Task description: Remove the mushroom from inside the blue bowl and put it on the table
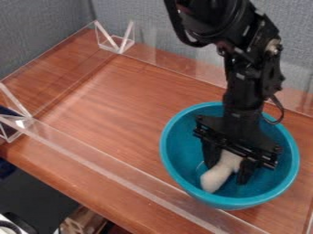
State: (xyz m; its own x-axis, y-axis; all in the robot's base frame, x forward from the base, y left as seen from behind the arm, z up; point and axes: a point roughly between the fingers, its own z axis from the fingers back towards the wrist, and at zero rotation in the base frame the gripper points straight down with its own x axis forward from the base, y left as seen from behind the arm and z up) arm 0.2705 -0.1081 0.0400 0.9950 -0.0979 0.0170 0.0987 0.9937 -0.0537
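Observation:
The blue bowl (178, 146) sits at the right end of the table (110, 101). Inside it lies the mushroom (218, 177); only its cream-white stem shows, toward the bowl's near side. My black gripper (230, 166) points straight down into the bowl. Its fingers have drawn in against the upper part of the stem, one on each side. The mushroom still rests low in the bowl, and the gripper body hides its top.
Low clear acrylic walls (86, 155) edge the table, the near one running close to the bowl's front rim. A clear triangular bracket (116, 37) stands at the far corner and another (13, 123) at the left end. Open wood lies left of the bowl.

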